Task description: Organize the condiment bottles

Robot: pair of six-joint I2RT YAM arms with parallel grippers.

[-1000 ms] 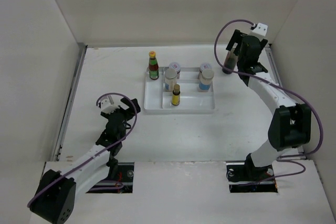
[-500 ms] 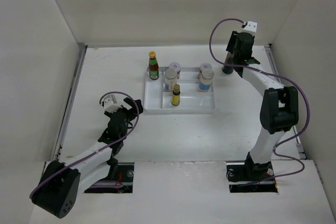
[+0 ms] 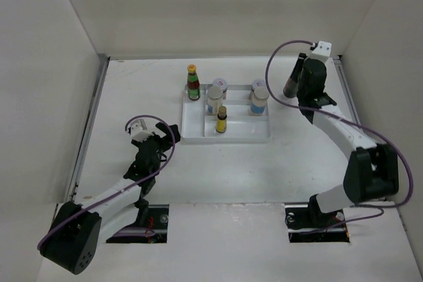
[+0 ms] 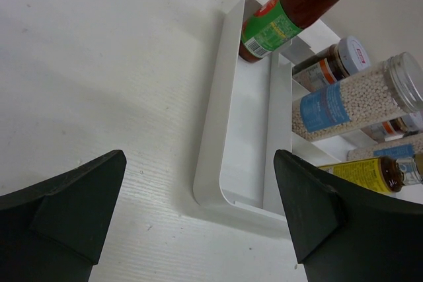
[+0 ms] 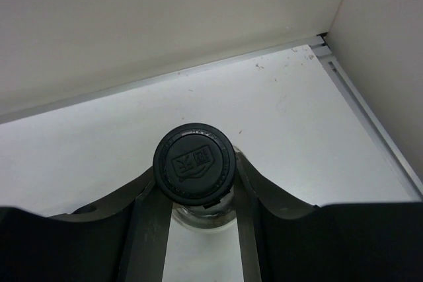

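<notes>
The tall dark bottle (image 3: pixel 293 77) with a black cap (image 5: pixel 195 163) is tilted at the table's back right, and my right gripper (image 3: pixel 302 81) (image 5: pixel 196 186) is shut on its neck. In the white tray (image 3: pixel 225 139) stand the red sauce bottle (image 3: pixel 192 82) (image 4: pixel 291 11), a small yellow-brown bottle (image 3: pixel 221 119) (image 4: pixel 370 173), two white shakers (image 3: pixel 215 100) (image 3: pixel 259 99) and two short jars (image 3: pixel 219 84) (image 3: pixel 260 84). My left gripper (image 3: pixel 165 138) (image 4: pixel 199 163) is open and empty, just off the tray's near left corner (image 4: pixel 211 137).
White walls close the table on the left, back and right. A metal rail (image 5: pixel 370 117) runs along the right edge near the held bottle. The tray's left compartment (image 4: pixel 254 130) lies bare in front of the red bottle.
My right gripper has shut on the dark bottle, tilting it toward the tray. The left arm shifted slightly toward the tray, then stayed still.
</notes>
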